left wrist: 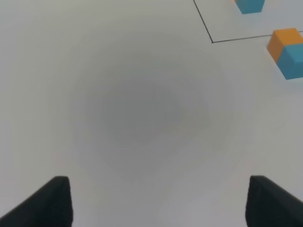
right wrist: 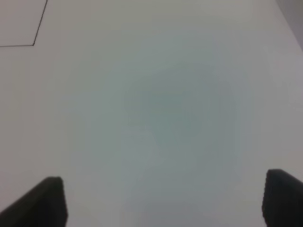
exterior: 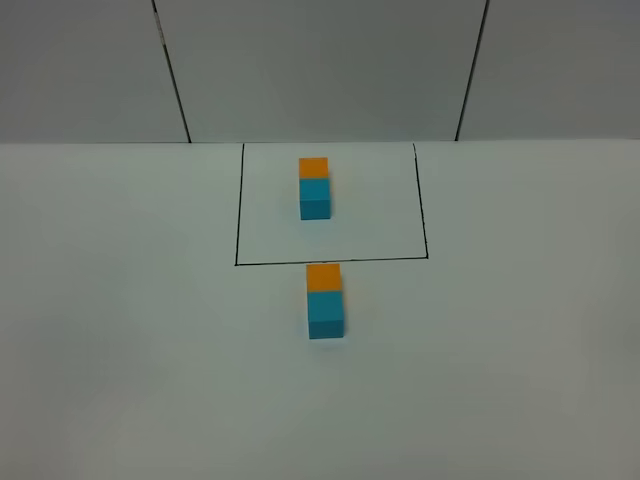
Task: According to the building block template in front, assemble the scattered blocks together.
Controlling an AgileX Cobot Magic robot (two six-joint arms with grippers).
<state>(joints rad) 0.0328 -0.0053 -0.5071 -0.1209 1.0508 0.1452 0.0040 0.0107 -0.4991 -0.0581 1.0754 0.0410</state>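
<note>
The building block template [exterior: 314,187], an orange cube joined to a cyan-blue cube, stands inside the black-outlined square [exterior: 237,215] at the back. Just in front of the square's near line, the loose orange cube [exterior: 324,277] and the loose cyan-blue cube [exterior: 326,314] sit touching in a row, orange farther back. They also show in the left wrist view, orange cube [left wrist: 284,41] and blue cube [left wrist: 294,61]. My left gripper [left wrist: 158,201] is open and empty above bare table, well to the left of the cubes. My right gripper [right wrist: 165,201] is open and empty above bare table. Neither arm shows in the exterior high view.
The white table [exterior: 130,330] spreads out on both sides of the cubes. A grey panelled wall [exterior: 320,60] stands behind it. One corner of the black square shows in the right wrist view [right wrist: 34,44].
</note>
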